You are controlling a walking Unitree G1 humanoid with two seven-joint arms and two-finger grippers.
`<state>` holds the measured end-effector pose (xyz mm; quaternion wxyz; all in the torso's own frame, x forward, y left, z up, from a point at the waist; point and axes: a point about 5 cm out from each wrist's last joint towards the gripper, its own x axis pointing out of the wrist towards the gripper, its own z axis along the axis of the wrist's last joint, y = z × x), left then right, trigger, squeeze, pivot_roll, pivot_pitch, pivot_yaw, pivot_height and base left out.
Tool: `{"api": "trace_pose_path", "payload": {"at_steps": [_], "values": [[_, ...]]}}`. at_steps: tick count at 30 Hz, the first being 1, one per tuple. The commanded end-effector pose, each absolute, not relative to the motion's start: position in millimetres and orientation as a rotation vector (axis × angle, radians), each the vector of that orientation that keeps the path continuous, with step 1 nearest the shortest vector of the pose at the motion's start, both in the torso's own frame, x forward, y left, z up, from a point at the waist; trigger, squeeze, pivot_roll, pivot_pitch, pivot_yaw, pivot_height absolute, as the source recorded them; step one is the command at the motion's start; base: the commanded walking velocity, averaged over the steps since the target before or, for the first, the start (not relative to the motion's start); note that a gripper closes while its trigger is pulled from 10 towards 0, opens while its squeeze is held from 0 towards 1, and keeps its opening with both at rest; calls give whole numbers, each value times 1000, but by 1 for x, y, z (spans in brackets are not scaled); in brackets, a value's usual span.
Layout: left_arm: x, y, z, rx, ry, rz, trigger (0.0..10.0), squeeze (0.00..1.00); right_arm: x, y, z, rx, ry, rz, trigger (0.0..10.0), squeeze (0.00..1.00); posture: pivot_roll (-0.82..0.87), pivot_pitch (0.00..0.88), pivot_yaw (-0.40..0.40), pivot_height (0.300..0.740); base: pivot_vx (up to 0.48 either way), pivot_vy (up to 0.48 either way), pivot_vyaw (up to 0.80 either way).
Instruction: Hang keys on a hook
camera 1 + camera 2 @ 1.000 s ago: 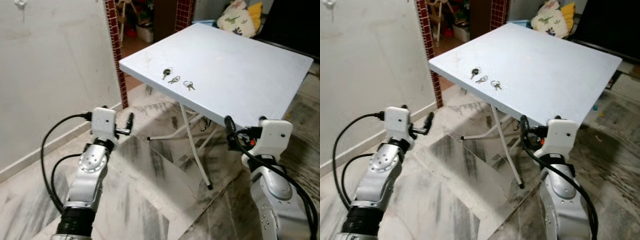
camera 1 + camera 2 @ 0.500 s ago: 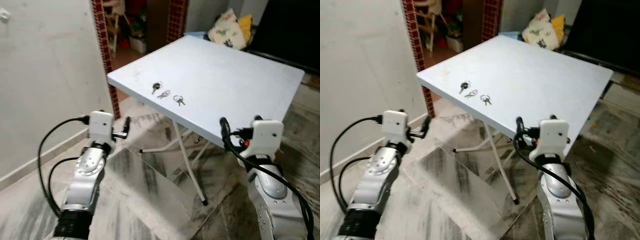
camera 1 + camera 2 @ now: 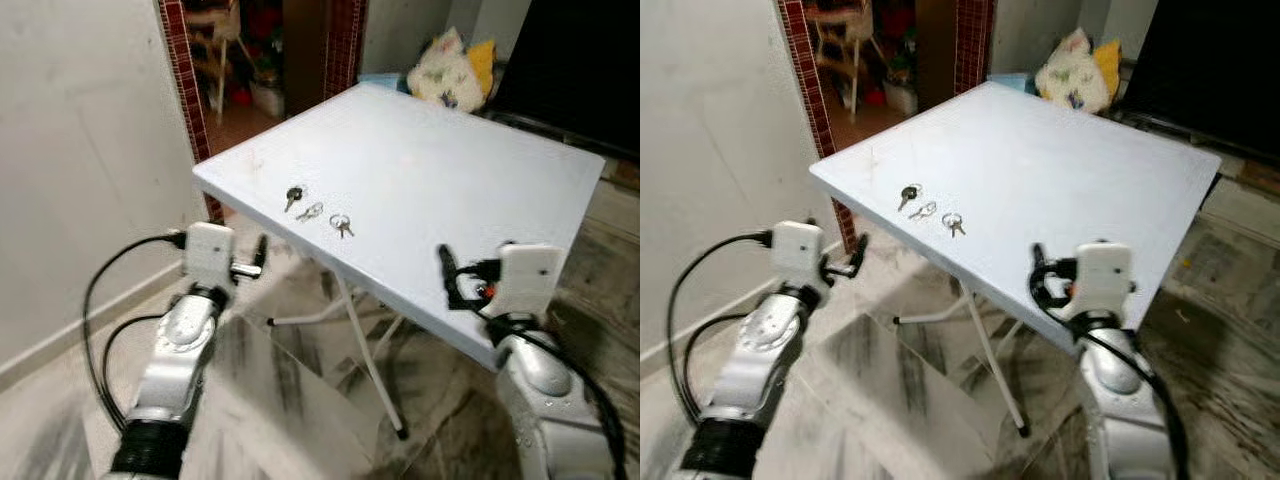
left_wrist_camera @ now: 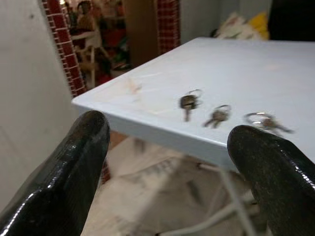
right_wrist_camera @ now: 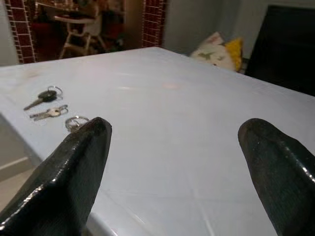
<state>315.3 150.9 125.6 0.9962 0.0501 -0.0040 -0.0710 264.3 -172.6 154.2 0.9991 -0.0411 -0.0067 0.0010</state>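
Three small sets of keys lie in a row near the left corner of the white folding table: a black-headed key, a plain silver key and a key ring. My left gripper is open and is held above table height in front of that corner, short of the table edge. In the left wrist view its fingers frame the keys ahead. My right gripper is open at the table's near edge, right of the keys. The right wrist view looks across the tabletop at the key ring.
A white wall runs along the left and ends at a red brick pillar beside a doorway. Thin table legs stand on the marble floor. A patterned cushion and a dark cabinet sit behind the table.
The camera has come closer to the table, so the keys sit lower and nearer. Both grippers are still above table height. The keys have not shifted on the tabletop.
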Motion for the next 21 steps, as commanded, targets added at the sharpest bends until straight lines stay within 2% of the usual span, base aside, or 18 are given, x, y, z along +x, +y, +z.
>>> {"api": "trace_pose_path", "payload": {"at_steps": [1, 13, 21], "values": [[318, 139, 130, 100, -26, -180, 10000, 0, 264, -181, 156, -92, -21, -26, 10000, 0, 9, 0, -33, 740, 375, 0, 0], [316, 142, 130, 114, -25, -168, 10000, 0, 263, -177, 158, -74, -34, -2, 10000, 0, 9, 0, -28, 740, 370, 0, 0], [317, 146, 128, 139, -20, -107, 10000, 0, 261, -179, 158, -76, -37, 0, 10000, 0, 5, 0, -30, 740, 0, 0, 0]]}}
